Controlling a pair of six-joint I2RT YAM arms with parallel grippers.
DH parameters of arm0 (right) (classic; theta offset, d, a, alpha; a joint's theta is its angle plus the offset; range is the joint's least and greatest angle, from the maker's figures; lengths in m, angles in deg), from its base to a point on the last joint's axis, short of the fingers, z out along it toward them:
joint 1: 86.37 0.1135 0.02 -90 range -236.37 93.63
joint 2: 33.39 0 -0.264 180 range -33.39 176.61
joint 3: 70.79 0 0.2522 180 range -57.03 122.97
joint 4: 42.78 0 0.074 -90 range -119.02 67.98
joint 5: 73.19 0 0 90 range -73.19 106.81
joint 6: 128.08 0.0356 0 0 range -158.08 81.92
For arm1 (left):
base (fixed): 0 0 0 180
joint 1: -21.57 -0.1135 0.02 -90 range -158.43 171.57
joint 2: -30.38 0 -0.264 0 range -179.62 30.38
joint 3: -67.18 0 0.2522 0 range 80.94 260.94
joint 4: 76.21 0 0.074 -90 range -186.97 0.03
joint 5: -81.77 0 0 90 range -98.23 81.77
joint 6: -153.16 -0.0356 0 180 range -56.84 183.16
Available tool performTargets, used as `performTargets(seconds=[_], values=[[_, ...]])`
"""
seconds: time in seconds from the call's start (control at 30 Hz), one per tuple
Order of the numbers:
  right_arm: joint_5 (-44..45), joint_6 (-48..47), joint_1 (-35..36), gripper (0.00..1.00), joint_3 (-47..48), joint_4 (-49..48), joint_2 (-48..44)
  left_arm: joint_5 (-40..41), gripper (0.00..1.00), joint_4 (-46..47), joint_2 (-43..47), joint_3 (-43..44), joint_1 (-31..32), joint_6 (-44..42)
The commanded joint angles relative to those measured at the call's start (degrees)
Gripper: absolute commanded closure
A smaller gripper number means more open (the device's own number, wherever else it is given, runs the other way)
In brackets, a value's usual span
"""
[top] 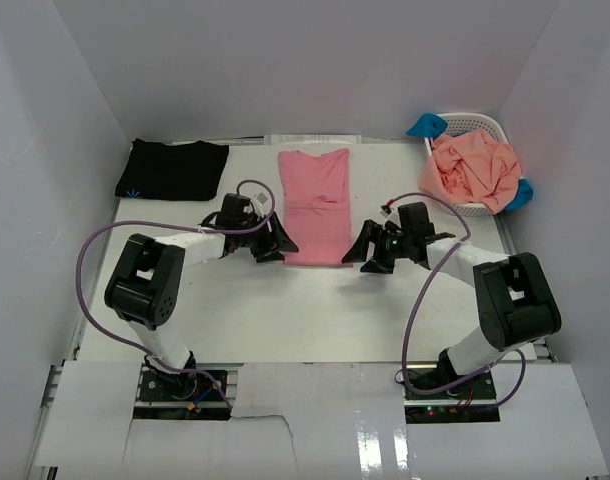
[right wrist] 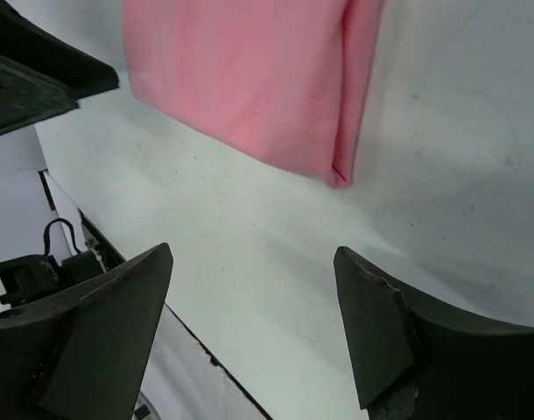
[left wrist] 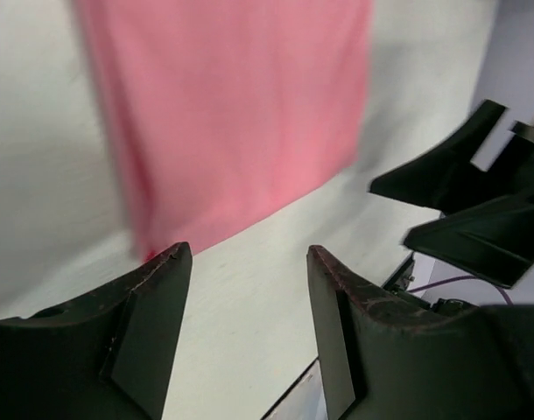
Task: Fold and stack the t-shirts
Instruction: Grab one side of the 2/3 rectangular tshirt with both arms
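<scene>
My left gripper (top: 278,245) and right gripper (top: 360,258) gape empty beside the lengthwise-folded rose-pink t-shirt (top: 315,205); next, I judge: pinch its near corners, fold crosswise

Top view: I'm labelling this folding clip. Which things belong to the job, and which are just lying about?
Job:
pink t-shirt, partly folded, centre
black t-shirt, folded, far left
salmon-orange t-shirt and blue t-shirt, crumpled, far right

Lying about:
white basket holding those two
</scene>
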Motion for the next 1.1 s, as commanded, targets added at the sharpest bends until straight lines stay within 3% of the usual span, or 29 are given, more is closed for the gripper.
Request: performTargets(seconds=[0.0,0.3,0.73,0.97,1.07], values=[[-2.22,5.73,-0.18,0.20,-2.80,-7.68,-0.84,-1.52,0.33,0.91,0.50,-4.65,-0.27,1.87],[-2.75,12.06,-0.18,0.27,-6.67,-16.91,4.08,2.08,0.28,0.48,0.41,-7.82,-0.27,2.40],[6.91,13.83,-0.09,0.34,-7.11,-21.66,7.78,8.58,0.28,2.14,0.41,-9.93,-0.27,6.09],[6.66,13.91,0.08,0.51,-7.29,-23.16,10.06,8.67,0.32,5.57,-1.08,-11.43,-0.27,7.67],[5.78,13.91,0.08,0.53,-6.85,-23.51,11.55,7.62,0.36,7.07,-1.70,-12.04,-0.27,7.76]])
